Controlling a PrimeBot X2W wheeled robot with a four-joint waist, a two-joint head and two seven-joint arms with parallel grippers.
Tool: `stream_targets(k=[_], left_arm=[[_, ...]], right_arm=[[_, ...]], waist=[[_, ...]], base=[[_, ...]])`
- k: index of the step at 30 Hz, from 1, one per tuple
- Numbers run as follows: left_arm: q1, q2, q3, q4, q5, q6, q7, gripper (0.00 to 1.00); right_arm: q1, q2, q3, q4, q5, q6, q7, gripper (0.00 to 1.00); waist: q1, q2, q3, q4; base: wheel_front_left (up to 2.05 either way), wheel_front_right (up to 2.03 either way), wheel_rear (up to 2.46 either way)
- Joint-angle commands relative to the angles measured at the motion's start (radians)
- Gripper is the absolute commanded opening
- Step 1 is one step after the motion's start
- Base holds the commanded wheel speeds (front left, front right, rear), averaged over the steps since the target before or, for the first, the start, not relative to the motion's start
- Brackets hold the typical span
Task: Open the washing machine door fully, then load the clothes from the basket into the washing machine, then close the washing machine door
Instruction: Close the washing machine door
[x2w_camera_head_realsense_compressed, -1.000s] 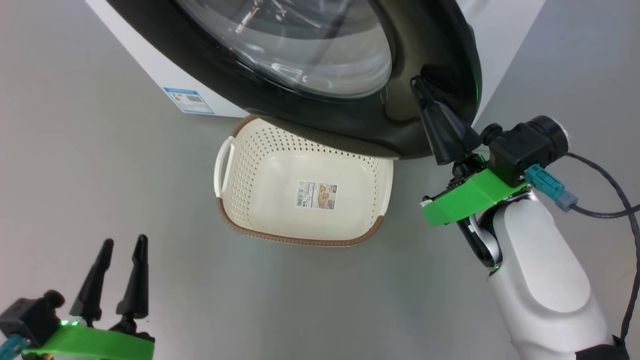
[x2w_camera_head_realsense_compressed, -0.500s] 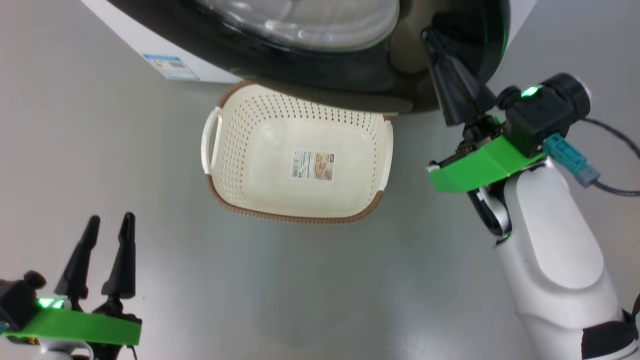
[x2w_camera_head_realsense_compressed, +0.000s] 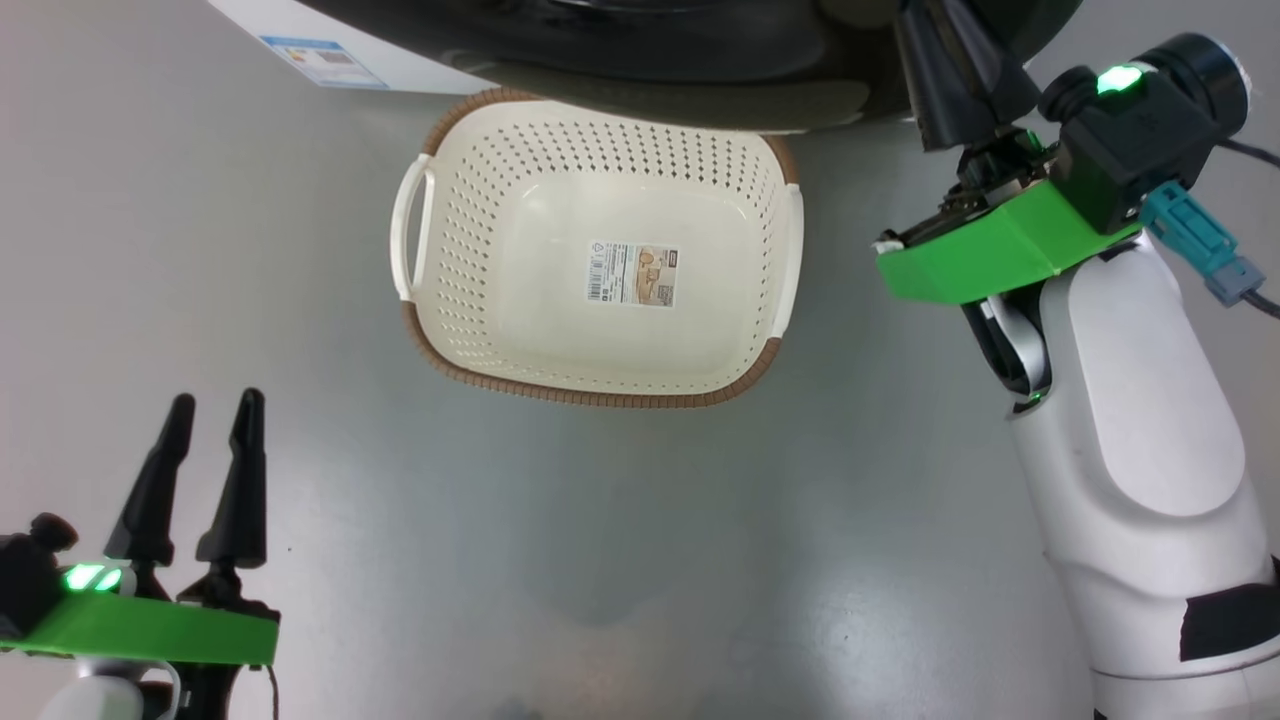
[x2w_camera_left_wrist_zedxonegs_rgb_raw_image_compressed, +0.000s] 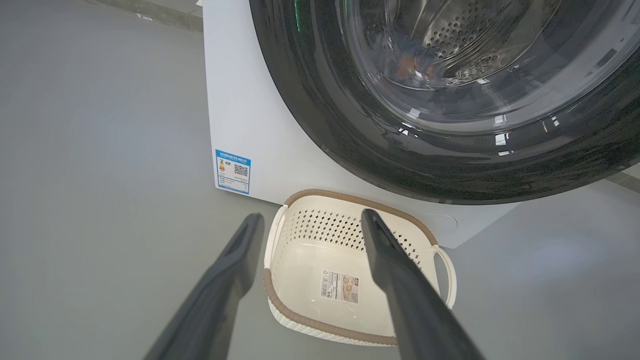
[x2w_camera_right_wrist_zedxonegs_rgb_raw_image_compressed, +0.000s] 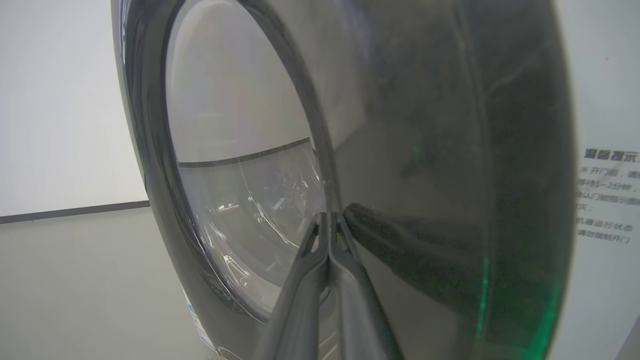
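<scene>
**Head view.** One basket (x2w_camera_head_realsense_compressed: 470, 300) stands on the grey floor (x2w_camera_head_realsense_compressed: 620, 560) at the foot of the washing machine (x2w_camera_head_realsense_compressed: 250, 15). It holds nothing but one label sticker (x2w_camera_head_realsense_compressed: 632, 273) on its base. The washing machine door (x2w_camera_head_realsense_compressed: 650, 40) overhangs its far rim. Left gripper (x2w_camera_head_realsense_compressed: 216, 400), lower left: two fingers parted, grasping nothing. Right gripper (x2w_camera_head_realsense_compressed: 955, 50), upper right: fingers pressed together against the door's black rim, tips cut off by the picture's edge.

**Left wrist view.** Two parted fingers (x2w_camera_left_wrist_zedxonegs_rgb_raw_image_compressed: 235, 270) frame the one basket (x2w_camera_left_wrist_zedxonegs_rgb_raw_image_compressed: 310, 225), with its two white handles (x2w_camera_left_wrist_zedxonegs_rgb_raw_image_compressed: 447, 272). The door (x2w_camera_left_wrist_zedxonegs_rgb_raw_image_compressed: 350, 125) is swung partly out from the machine (x2w_camera_left_wrist_zedxonegs_rgb_raw_image_compressed: 250, 100), which bears one blue label (x2w_camera_left_wrist_zedxonegs_rgb_raw_image_compressed: 233, 171). Through the glass the clothes (x2w_camera_left_wrist_zedxonegs_rgb_raw_image_compressed: 410, 60) show as one blue-and-orange bundle inside the steel drum (x2w_camera_left_wrist_zedxonegs_rgb_raw_image_compressed: 465, 35).

**Right wrist view.** Right gripper (x2w_camera_right_wrist_zedxonegs_rgb_raw_image_compressed: 327, 216) clenched on nothing, tips meeting their reflection on the door (x2w_camera_right_wrist_zedxonegs_rgb_raw_image_compressed: 425, 150) rim, just beside the glass bowl (x2w_camera_right_wrist_zedxonegs_rgb_raw_image_compressed: 240, 200).
</scene>
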Motion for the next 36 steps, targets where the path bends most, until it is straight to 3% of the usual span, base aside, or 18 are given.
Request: stream_targets(k=[1, 15, 26, 30, 36], left_arm=[[-0.011, 0.040, 0.035, -0.023, -0.003, -0.003, -0.009, 1.00], [0.008, 0.040, 0.019, -0.056, -0.042, -0.003, -0.009, 1.00], [0.016, 0.020, -0.015, -0.095, -0.144, -0.003, -0.009, 1.00], [0.016, 0.016, -0.019, -0.108, -0.205, -0.003, -0.009, 1.00], [0.017, 0.037, -0.039, -0.140, -0.173, -0.003, -0.009, 1.00]], right_arm=[[-0.011, 0.021, 0.016, -0.030, -0.012, 0.001, -0.005, 0.00], [-0.135, 0.021, -0.025, -0.020, -0.116, 0.001, -0.005, 0.00], [-0.263, 0.021, -0.155, 0.087, -0.253, 0.001, -0.005, 0.00], [-0.274, 0.021, -0.170, 0.109, -0.268, 0.001, -0.005, 0.00], [-0.230, 0.021, -0.155, 0.092, -0.245, 0.001, -0.005, 0.00]], waist=[[0.0000, 0.0000, 0.006, 0.001], [0.0000, 0.0000, 0.036, 0.015], [0.0000, 0.0000, 0.023, 0.040], [0.0000, 0.0000, 0.010, 0.039], [0.0000, 0.0000, -0.023, 0.021]], base=[[0.00, 0.00, 0.00], [0.00, 0.00, 0.00], [0.00, 0.00, 0.00], [0.00, 0.00, 0.00], [0.00, 0.00, 0.00]])
